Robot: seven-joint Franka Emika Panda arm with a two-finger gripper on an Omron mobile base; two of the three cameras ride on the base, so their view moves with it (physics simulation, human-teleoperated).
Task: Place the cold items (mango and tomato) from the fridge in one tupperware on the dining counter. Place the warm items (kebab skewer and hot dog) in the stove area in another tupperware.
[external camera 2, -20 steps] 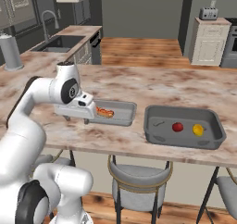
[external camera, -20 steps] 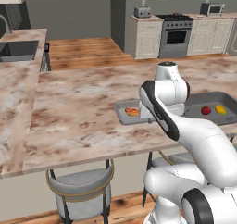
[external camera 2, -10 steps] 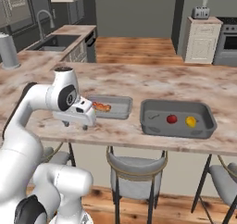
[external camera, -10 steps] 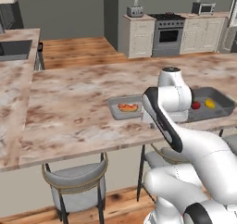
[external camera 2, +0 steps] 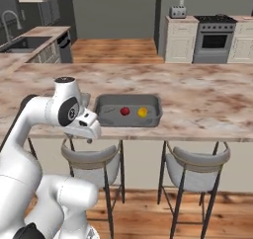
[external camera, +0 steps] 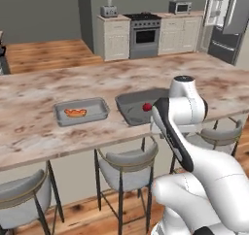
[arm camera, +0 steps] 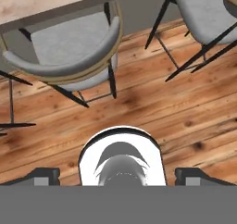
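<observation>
Long counter (external camera: 44,127) of beige-pink marbled stone w/ brown veins runs across the room in both base views; wood plank floor (arm camera: 152,107) below and behind it. Back wall: steel-grey stove (external camera: 144,35) w/ dark oven window, cream cabinets (external camera: 114,39) on both sides, toaster (external camera: 108,10) and microwave (external camera: 178,7) on their tops. Dark-grey fridge (external camera: 228,27) at far right of left base view. Sink w/ faucet (external camera 2: 17,43) on a side counter at far left of right base view.

Counts:
- 2 light-grey trays on the counter, near each other. Left tray (external camera: 80,110) holds 1 hot dog (external camera: 75,113), orange-red in a tan bun. Right tray (external camera 2: 128,109) holds 1 red tomato (external camera 2: 125,111) and 1 yellow-orange mango (external camera 2: 142,112), side by side, just apart.
- Stools w/ grey padded seats and dark legs: 3 along the counter front in left base view, e.g. middle one (external camera: 127,162); 2 in right base view, e.g. (external camera 2: 197,166).

Arm's hand sits off the counter's front edge, above top level, beside the tomato/mango tray. Pincer (arm camera: 118,176) points down at floor and stools; its 2 dark fingertips (arm camera: 44,176) stand far apart at the lower corners of hand view: wide, holding nothing.
</observation>
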